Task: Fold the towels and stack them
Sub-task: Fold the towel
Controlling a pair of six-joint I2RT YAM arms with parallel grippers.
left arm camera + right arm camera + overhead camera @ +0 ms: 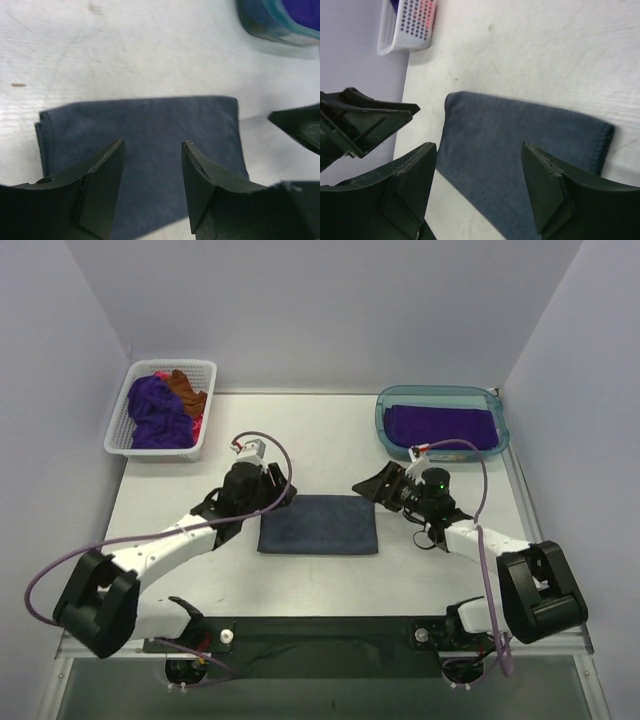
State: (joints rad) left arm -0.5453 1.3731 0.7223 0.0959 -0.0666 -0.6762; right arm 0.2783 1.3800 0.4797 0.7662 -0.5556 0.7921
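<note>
A folded slate blue-grey towel [319, 524] lies flat on the table's middle; it also shows in the left wrist view [145, 135] and the right wrist view [520, 145]. My left gripper [276, 486] is open and empty, just off the towel's far left corner, as its wrist view [152, 146] shows. My right gripper [375, 486] is open and empty, just off the far right corner, as its wrist view [479, 146] shows. A folded purple towel [441, 425] lies in the teal tub [383, 423]. Purple [155, 410], rust-brown [184, 390] and pink towels sit crumpled in the white basket [115, 435].
The white basket [410, 25] stands at the back left, the teal tub [265, 25] at the back right. Walls close in the table on three sides. Purple cables loop from both arms.
</note>
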